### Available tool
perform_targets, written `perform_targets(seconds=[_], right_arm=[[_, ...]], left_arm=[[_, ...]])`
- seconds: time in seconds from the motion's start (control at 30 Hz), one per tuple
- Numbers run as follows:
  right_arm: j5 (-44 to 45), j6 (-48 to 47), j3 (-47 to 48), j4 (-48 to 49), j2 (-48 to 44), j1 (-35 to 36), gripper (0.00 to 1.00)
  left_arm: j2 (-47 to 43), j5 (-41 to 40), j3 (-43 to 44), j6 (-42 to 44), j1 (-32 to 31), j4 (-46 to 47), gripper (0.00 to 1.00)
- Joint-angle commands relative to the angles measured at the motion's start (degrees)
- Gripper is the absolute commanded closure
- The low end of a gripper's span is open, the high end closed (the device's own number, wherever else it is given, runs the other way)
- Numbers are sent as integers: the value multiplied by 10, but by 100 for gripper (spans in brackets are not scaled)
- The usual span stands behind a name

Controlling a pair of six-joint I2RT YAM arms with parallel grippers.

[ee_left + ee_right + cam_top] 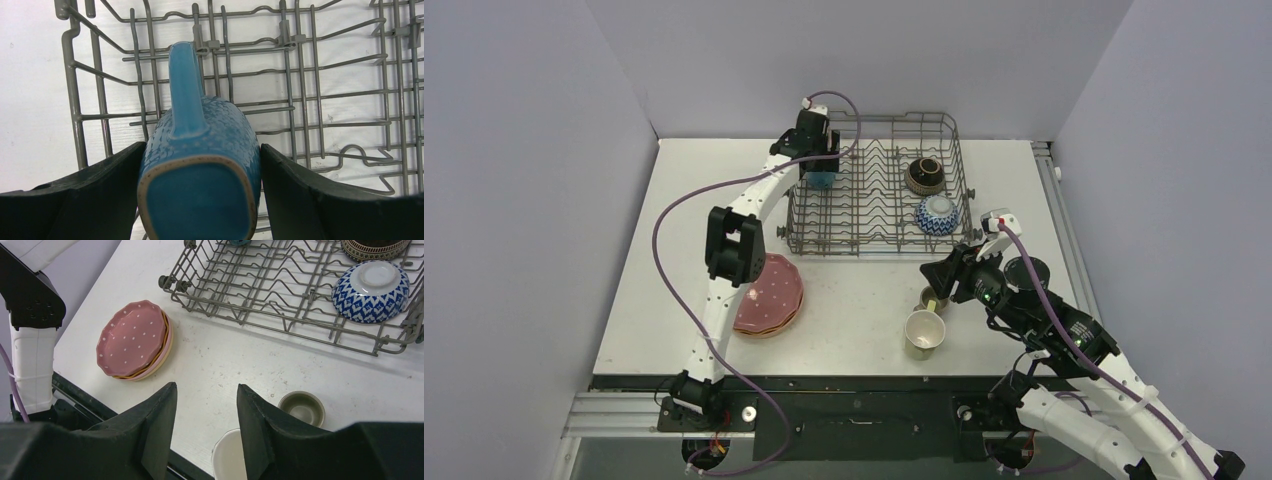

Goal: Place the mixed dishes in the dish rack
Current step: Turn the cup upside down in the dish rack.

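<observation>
the light-blue mug (205, 130) is squeezed by the left gripper (202, 150) at the left side of the dish rack (894, 117), maybe touching its wires. the blue-white bowl (371, 290) sits in the rack's right side. the right gripper (206, 387) hangs open, holding nothing, by the small olive mug (301, 408).

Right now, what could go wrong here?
The light-blue mug in the left hand hangs over the dish rack with its handle toward the wires; it might snag or tip. The open right hand hovers by the pale-yellow mug and olive mug, standing close together; reaching one could knock the other.
</observation>
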Motion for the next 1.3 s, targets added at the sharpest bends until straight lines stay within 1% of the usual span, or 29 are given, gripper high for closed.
perform_targets(seconds=[0.0, 0.03, 0.07, 0.1, 0.17, 0.2, 0.23, 0.27, 0.3, 0.47, 0.5, 0.87, 1.27], right_arm=[[5, 3, -2, 27, 4, -3, 55], [5, 2, -2, 27, 4, -3, 55], [5, 2, -2, 27, 5, -3, 55], [5, 1, -2, 26, 5, -3, 54], [6, 1, -2, 26, 5, -3, 53], [6, 1, -2, 26, 6, -3, 52], [6, 0, -2, 26, 7, -3, 52], [6, 0, -3, 27, 8, -3, 51], [5, 0, -3, 28, 9, -3, 50], [1, -4, 0, 31, 16, -3, 48], [0, -4, -1, 32, 17, -3, 47], [-5, -7, 1, 36, 21, -3, 40], [-3, -5, 13, 22, 12, -3, 38]], left_arm=[[-7, -7, 39, 10, 1, 30, 77], [-6, -7, 39, 10, 1, 30, 75], [-7, -6, 39, 10, 1, 31, 69], [-7, -6, 39, 10, 1, 32, 65], [-7, -5, 39, 11, 1, 33, 54], [-7, -5, 39, 12, 1, 33, 51], [-8, -5, 39, 13, 1, 34, 46], [-8, -5, 39, 13, 1, 35, 43], [-9, -5, 40, 15, 0, 35, 39], [-15, -6, 39, 21, 0, 35, 30], [-16, -5, 39, 23, 0, 35, 27], [-26, 4, 34, 29, -2, 40, 10], [-78, -15, 0, 38, -8, 47, 3]])
